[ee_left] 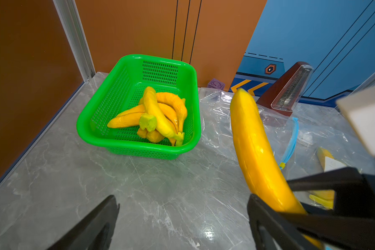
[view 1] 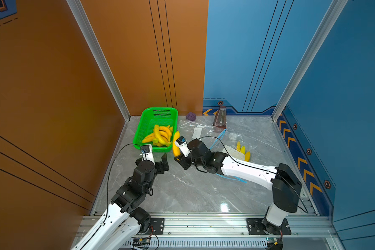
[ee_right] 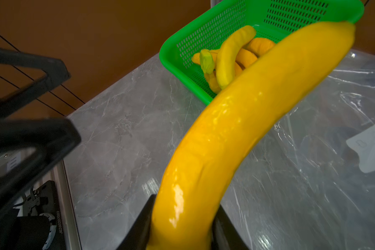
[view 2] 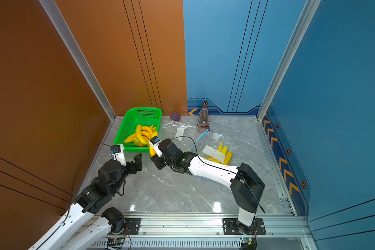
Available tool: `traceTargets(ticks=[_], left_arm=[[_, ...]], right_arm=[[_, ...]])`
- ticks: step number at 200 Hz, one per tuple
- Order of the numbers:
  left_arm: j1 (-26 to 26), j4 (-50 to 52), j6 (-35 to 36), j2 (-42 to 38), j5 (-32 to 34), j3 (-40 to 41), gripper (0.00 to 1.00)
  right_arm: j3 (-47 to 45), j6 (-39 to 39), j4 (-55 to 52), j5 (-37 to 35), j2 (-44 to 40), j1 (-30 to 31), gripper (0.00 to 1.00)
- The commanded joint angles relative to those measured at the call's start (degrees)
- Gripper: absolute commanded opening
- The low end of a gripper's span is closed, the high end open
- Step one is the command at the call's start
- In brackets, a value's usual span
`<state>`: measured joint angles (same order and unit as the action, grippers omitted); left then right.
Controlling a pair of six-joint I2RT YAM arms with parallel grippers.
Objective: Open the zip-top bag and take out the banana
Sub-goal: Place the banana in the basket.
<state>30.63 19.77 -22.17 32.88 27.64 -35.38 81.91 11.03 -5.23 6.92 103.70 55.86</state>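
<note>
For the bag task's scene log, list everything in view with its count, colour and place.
basket: one, green, back left of the table
basket bananas: several, yellow-orange, piled in the basket
held banana: one, yellow, in the air beside the basket
cube: one, purple, at the back wall
metronome: one, reddish-brown, at the back wall
empty bag: one, clear, flat between basket and metronome
filled bag: one, clear, on the right side
bagged bananas: three tips showing, yellow, inside the filled bag
table: one, grey marble
left gripper: one, black fingers, open and empty, before the basket
right gripper: one, black fingers, shut on the held banana
</note>
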Motion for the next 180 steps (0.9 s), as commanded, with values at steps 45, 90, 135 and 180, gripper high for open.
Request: traceTargets(ticks=[45, 90, 135, 180], left_arm=[[-2.51, 5.45, -3.34, -8.1, 2.89, 2.83, 0.96], [-2.68, 5.46, -3.53, -8.32, 3.06, 3.54, 0.96], [-2.95, 5.38, -3.96, -8.36, 2.95, 4.62, 0.97], [-3.12, 5.45, -3.93, -9.15, 2.85, 5.02, 0.97]], right_arm=[[30.11, -6.02, -10.38, 11.1, 23.89, -5.52, 0.25], [49.11, -5.37, -13.01, 13.24, 37.53, -7.14, 0.27], [62.04, -3.31, -12.92, 15.58, 46.38, -7.95, 0.28], [70.24, 0.97, -8.91, 16.33, 52.84, -9.24, 0.29]])
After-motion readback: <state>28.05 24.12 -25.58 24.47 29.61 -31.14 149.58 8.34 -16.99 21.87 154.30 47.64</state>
